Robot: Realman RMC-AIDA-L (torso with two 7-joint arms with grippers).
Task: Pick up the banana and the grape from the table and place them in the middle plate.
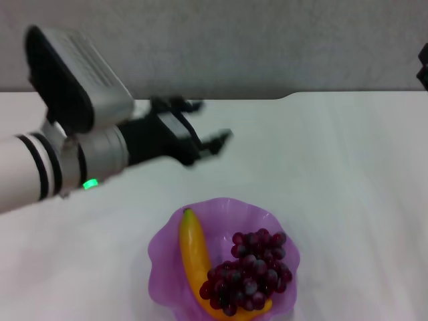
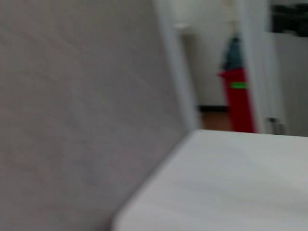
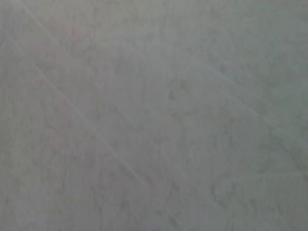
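Observation:
The purple middle plate [image 1: 160, 251] sits on the white table [image 1: 348, 174] at the front centre. The yellow banana [image 1: 192, 257] lies inside it along its left side. The dark red grape bunch [image 1: 251, 271] lies inside it on the right, partly over the banana's lower end. My left gripper [image 1: 207, 124] is open and empty, held above the table behind the plate, well apart from it. Only a dark sliver of my right arm [image 1: 422, 70] shows at the right edge; its gripper is out of view.
A grey wall [image 1: 234, 40] runs behind the table's far edge, which has a shallow notch [image 1: 284, 97]. The left wrist view shows the wall, a table corner [image 2: 231, 183] and a red object [image 2: 238, 98] beyond it. The right wrist view shows only a grey surface.

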